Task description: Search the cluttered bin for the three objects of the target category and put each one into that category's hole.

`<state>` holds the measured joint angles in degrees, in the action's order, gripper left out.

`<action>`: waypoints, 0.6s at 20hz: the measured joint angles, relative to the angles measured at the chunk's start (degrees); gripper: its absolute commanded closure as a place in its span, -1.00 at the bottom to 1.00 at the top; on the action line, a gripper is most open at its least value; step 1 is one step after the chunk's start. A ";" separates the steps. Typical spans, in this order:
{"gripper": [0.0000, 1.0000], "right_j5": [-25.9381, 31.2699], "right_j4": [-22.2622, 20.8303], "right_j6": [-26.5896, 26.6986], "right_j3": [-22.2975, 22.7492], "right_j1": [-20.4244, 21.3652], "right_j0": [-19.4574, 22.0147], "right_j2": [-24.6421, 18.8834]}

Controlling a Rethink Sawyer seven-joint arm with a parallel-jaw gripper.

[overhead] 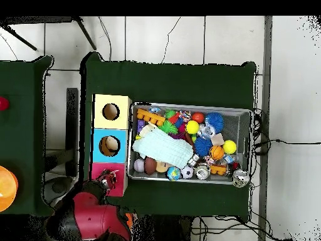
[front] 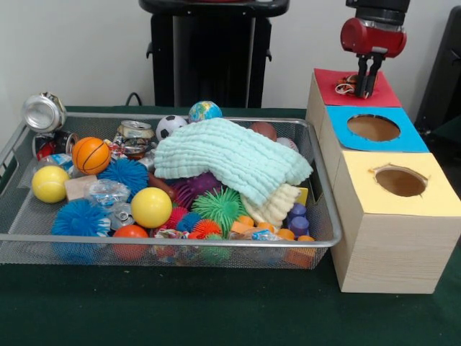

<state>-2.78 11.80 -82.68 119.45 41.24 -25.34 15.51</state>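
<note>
The silver wire-mesh bin (front: 180, 241) lies on the green table, full of toys; in the overhead view its rim (overhead: 188, 105) is at centre right. Beside it stands a wooden box with a red panel (front: 389, 92), a blue panel (front: 407, 137) and a yellow panel (front: 432, 176), each with a hole. My gripper (front: 367, 78) hangs over the red panel, its jaws slightly apart, with a small shiny, crumpled object between them. The object (front: 348, 86) is at the red panel's hole, sticking out just left of the gripper. In the overhead view the gripper (overhead: 108, 180) is over the red end of the box.
A pale green cloth (front: 230, 158) covers the bin's middle and right. Around it lie crushed cans (front: 135, 133), a yellow ball (front: 151, 207), a basketball (front: 91, 155), a soccer ball (front: 170, 126) and spiky balls (front: 218, 207). One can (front: 45, 112) rests on the bin's far left corner.
</note>
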 measured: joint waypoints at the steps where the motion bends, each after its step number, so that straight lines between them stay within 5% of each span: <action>1: 1.00 1.50 0.51 0.00 -0.76 -0.32 -0.63 0.69; 12: 1.00 7.97 2.76 0.00 -4.31 -2.10 -3.49 3.83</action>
<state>5.19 14.56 -82.68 115.14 39.14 -28.84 19.34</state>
